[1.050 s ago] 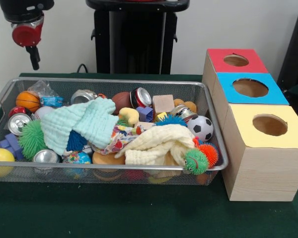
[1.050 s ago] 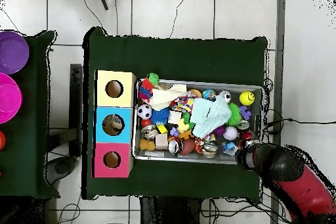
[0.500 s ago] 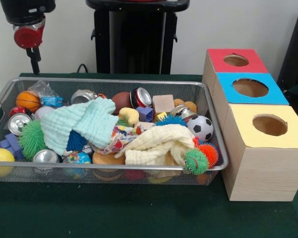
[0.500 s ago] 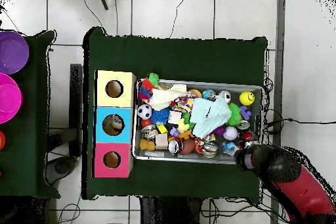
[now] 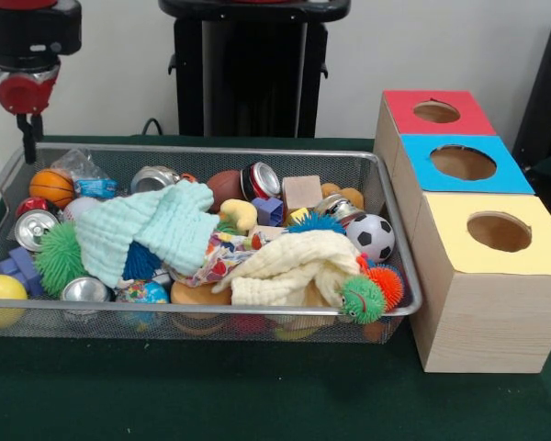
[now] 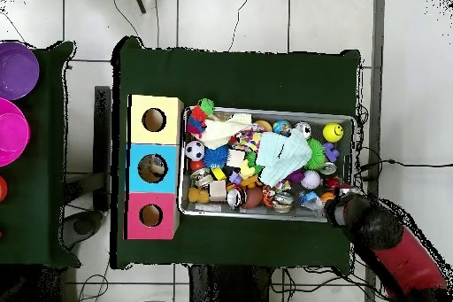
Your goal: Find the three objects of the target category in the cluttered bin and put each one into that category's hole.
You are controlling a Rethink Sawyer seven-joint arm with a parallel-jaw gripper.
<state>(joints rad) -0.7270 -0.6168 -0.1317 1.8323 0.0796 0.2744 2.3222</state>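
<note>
The bin (image 5: 386, 197) is still very full — balls, cans, spiky toys, blocks and two soft cloths all piled up together. A green cloth (image 5: 151, 227) lies over the left middle, and a yellow cloth (image 5: 298, 266) lies over the right front, so some toys may hide under them.

Next to the bin stand three boxes in a row, each with a round hole on top: a red box (image 5: 438, 112) at the back, a blue box (image 5: 464, 163) in the middle and a yellow box (image 5: 498, 232) in front. From above, something seems to sit inside the blue hole (image 6: 153, 168), but I cannot tell what it is. The red and yellow holes look empty.

The gripper (image 5: 24, 138) hangs over the far left corner of the bin, just above the rim, near the little basketball (image 5: 51, 187). It carries nothing. Its fingers look like two thin dark sticks, slightly apart.

I think the job is at most partly done — maybe one thing is in a box. Which kind of toy it hunts for does not show. The arm has to dig, pick and carry again.
</note>
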